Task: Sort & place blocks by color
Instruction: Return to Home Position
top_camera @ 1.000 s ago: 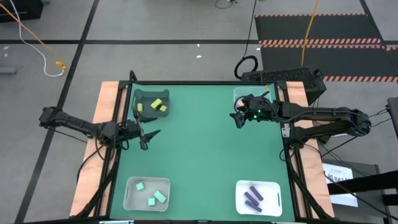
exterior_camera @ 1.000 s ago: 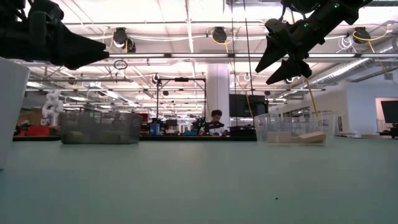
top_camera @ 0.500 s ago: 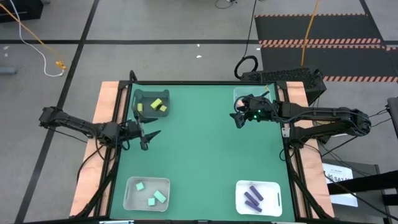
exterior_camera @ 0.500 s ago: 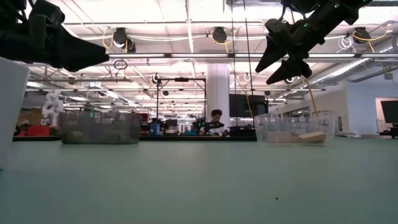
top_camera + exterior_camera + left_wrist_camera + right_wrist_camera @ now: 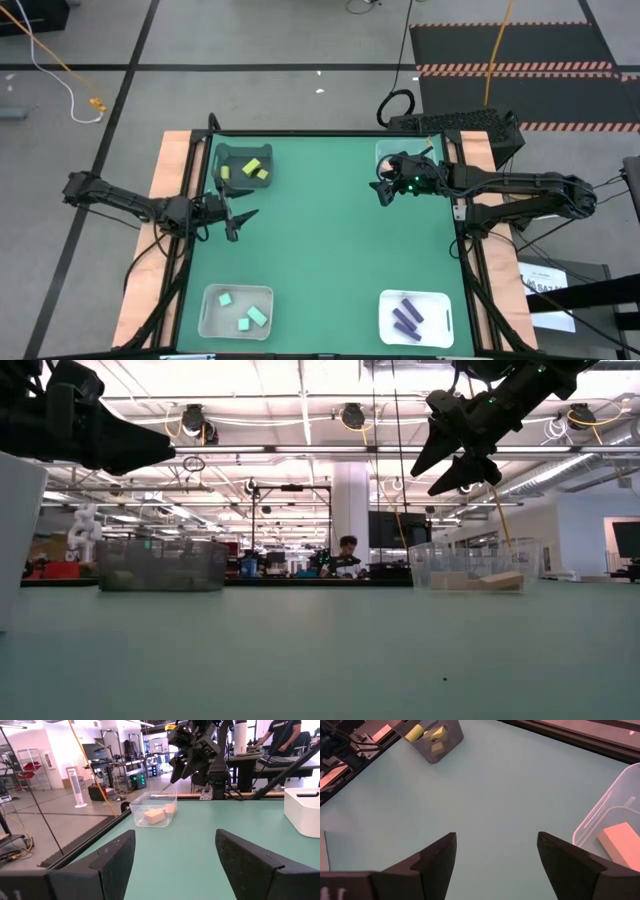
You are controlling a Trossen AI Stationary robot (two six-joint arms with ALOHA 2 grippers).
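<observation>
The right gripper (image 5: pixel 381 193) stands open, just beside the clear bin (image 5: pixel 150 796) holding pale salmon blocks (image 5: pixel 154 816), apparently three. The left gripper (image 5: pixel 243 224) is likewise open. Yellow-green blocks (image 5: pixel 255 168) lie in the dark bin (image 5: pixel 222 152) near it, with mint blocks (image 5: pixel 245 318) and purple bars (image 5: pixel 408 316) farther off.

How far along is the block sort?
Sorting looks done: yellow-green blocks in the dark grey bin, mint teal blocks in the pale grey bin, purple bars in the white bin, salmon blocks in the clear bin; none loose on the green mat. Left tool and right tool open, empty. Remaining: likely parking arms.
</observation>
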